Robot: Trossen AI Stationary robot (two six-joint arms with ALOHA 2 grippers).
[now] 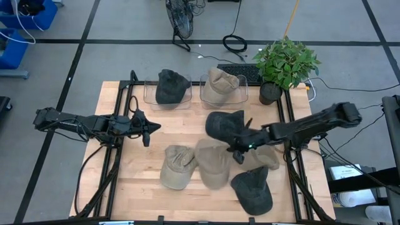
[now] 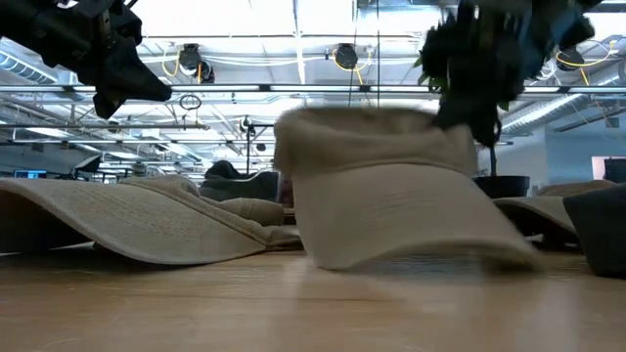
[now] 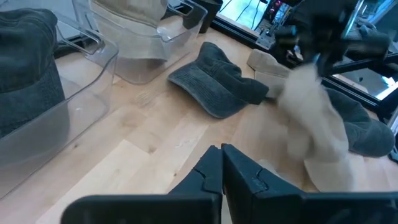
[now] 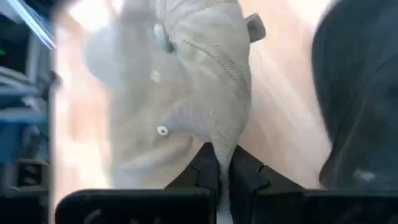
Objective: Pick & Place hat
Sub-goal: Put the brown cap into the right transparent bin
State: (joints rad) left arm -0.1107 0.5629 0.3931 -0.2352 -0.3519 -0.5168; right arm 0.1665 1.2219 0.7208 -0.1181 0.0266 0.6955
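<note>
Right gripper [image 4: 219,163], jaws pinching a thin fold of tan hat [image 4: 199,81], just beside dark hat [image 1: 225,125] mid-desk. Risk: fabric slips free on lift. Left gripper [image 3: 222,163], jaws pressed together, waits well apart.

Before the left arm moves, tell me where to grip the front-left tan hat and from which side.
Probably the brim: the thin, flat lobe of the front-left tan hat toward the table's front edge. Bring the left claw, now shut, down from above on the hat's free left side. Its right side is crowded by the middle tan hat, which the right claw pinches.
</note>
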